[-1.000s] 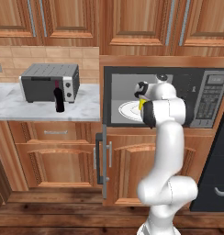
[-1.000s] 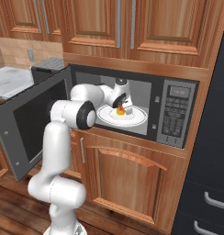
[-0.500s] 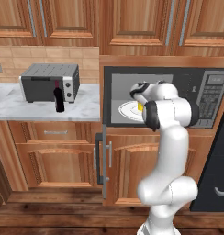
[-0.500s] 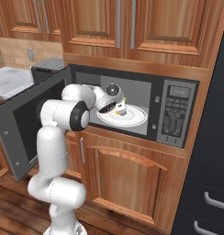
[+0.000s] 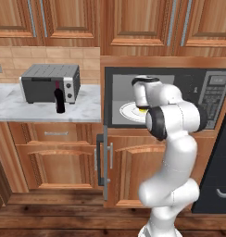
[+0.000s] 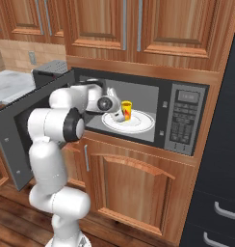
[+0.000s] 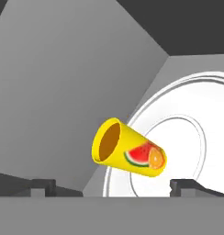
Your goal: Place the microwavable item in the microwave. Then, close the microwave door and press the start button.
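The microwavable item, a small yellow mug [image 6: 126,110] with a fruit picture, stands upright on the white plate [image 6: 138,124] inside the microwave [image 6: 138,91]. My gripper [image 6: 118,115] is inside the cavity just left of the mug, open and holding nothing. In the hand view the mug [image 7: 127,153] sits ahead of the two fingertips [image 7: 42,186], untouched, at the plate's middle. The microwave door [image 6: 32,125] hangs wide open to the left. From the left base view the door [image 5: 105,152] shows edge-on and a sliver of the mug [image 5: 142,109] peeks past my arm.
The keypad panel [image 6: 183,118] is at the microwave's right. A dark wine bottle [image 5: 59,98] and a grey toaster oven [image 5: 50,83] stand on the marble counter [image 5: 22,109] to the left. Wooden cabinets lie above and below; a dark appliance front [image 6: 220,144] is at the right.
The hand has swung down and back to the left, away from above the mug, staying open. The mug stays on the plate.
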